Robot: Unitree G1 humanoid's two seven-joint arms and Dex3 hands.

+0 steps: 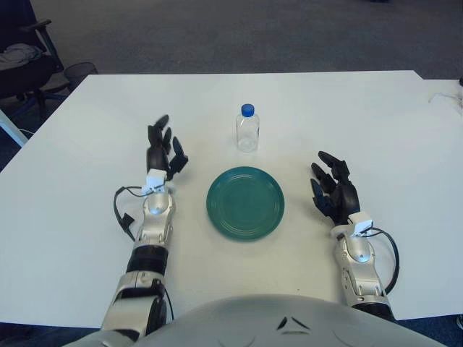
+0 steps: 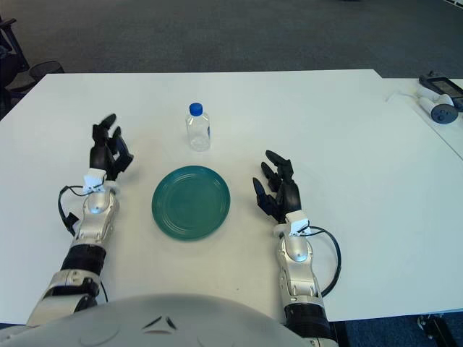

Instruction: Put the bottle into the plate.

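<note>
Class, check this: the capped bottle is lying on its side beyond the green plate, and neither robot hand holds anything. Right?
Not quite. The bottle stands upright, as the left eye view shows. It is beyond the green plate, and neither the left robot hand nor the right robot hand holds anything.

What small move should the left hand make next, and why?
Probably reach forward and to the right toward the bottle. The left hand is open, to the bottle's left and nearer the robot. The bottle stands upright beyond the empty plate. The right hand shows right of the plate.
</note>
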